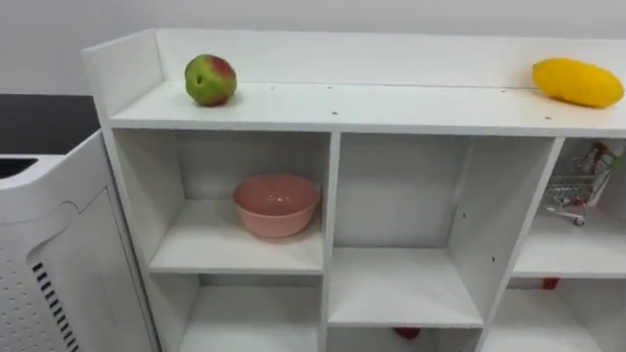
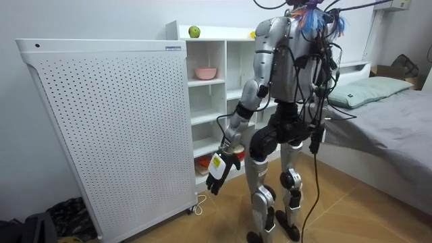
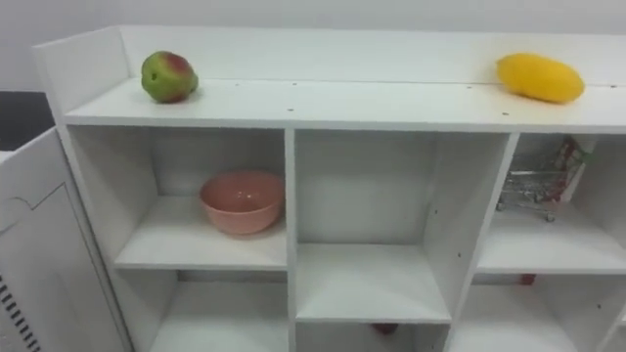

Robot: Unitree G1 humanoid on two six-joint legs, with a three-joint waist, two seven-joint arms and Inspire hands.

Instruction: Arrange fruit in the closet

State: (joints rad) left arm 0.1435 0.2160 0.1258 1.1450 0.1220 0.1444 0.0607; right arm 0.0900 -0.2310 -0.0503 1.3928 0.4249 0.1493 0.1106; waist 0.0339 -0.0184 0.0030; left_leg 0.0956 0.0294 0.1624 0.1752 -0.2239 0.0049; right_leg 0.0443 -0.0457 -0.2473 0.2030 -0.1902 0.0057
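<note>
Green-red apple (image 1: 210,79) – closet (image 1: 333,115) top left, yellow mango (image 1: 577,82) right

white shelf (image 1: 333,108), apple (image 1: 210,79), yellow fruit (image 1: 577,82), pink bowl (image 1: 277,204)

pink bowl (image 1: 276,203) — upright | mini cart (image 1: 572,191) (wire) | perforated white panel (image 2: 108,128) | bed (image 2: 391,128)

G1 shell is silver-grey metal on the torso, upper arm, forearm and shins, with black housings at the waist, hips and knees. Loose black cables hang down the back and one trails to the floor; blue and pink-red wiring is bunched at the head, and dark straps run up off the shoulders. Left hand (image 2: 218,177) is black with dark fingers, and has a small white tag with a yellow mark at its back.
</note>
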